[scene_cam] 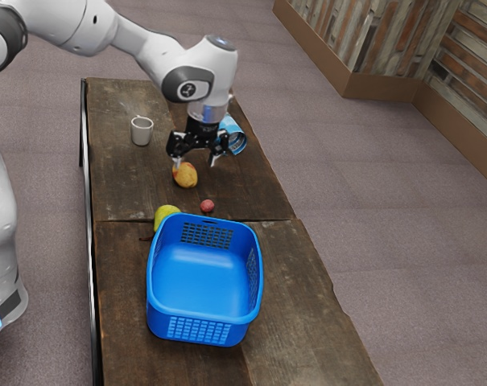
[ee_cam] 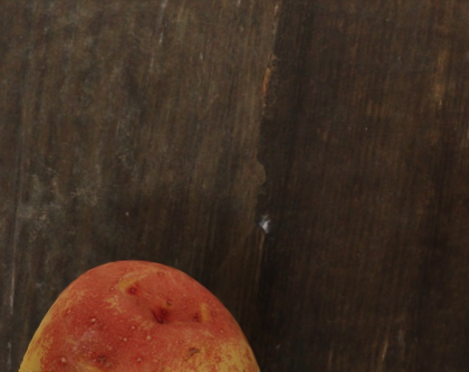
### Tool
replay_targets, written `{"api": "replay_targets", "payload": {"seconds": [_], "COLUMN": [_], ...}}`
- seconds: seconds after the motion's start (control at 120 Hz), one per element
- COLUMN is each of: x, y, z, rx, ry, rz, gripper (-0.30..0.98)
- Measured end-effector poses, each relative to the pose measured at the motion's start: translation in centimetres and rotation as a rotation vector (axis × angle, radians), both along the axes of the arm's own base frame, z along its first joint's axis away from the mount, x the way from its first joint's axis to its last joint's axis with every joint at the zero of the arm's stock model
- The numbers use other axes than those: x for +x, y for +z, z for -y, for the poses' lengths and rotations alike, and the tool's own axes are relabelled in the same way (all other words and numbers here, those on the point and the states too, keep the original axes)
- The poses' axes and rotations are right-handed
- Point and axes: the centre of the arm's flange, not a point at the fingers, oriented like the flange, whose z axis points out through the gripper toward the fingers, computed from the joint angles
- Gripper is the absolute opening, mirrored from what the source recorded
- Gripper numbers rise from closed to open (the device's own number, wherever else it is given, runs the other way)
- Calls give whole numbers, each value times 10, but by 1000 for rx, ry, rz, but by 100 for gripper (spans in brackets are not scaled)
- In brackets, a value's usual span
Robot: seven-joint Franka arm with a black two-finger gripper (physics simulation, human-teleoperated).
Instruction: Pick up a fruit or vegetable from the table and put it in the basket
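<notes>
Mauve-gray carpet (scene_cam: 340,185) surrounds a dark wooden counter (scene_cam: 122,189), with a wood-plank wall (scene_cam: 388,40) behind. White and gray robot arm (scene_cam: 138,44) reaches over the counter from the exterior view's upper left. Its black end effector (scene_cam: 196,163) points down, fingers apart, above a rounded red-and-yellow fruit (scene_cam: 185,176), which rests on the counter outside the basket (scene_cam: 199,281). Wrist view: the fruit's dimpled, mostly red top against dark, grainy boards. The blue basket has slotted walls; beside it are a yellow-green pear (scene_cam: 164,213), partly hidden, and a small red fruit (scene_cam: 208,206). A white cup (scene_cam: 142,131) and a blue can (scene_cam: 237,141) lie farther off, the can on its side.
</notes>
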Motion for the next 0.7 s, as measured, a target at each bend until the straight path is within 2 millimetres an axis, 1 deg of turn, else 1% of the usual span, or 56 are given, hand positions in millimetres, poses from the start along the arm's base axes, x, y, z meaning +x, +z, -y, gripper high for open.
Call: {"api": "replay_targets", "payload": {"seconds": [0.158, 0.283, 0.433, 0.55, 0.625, 0.7], "x": [-3, -2, 2, 0, -2, -2], "y": [-7, -10, -15, -23, -26, -27], "z": [-2, -1, 13, 16, 17, 17], "rx": [-4, 1, 9, 10, 10, 11], "ry": [4, -1, -35, -43, -43, -43], "rz": [-9, -12, -17, -21, -20, -16], "gripper": [69, 69, 69, 67, 62, 50]}}
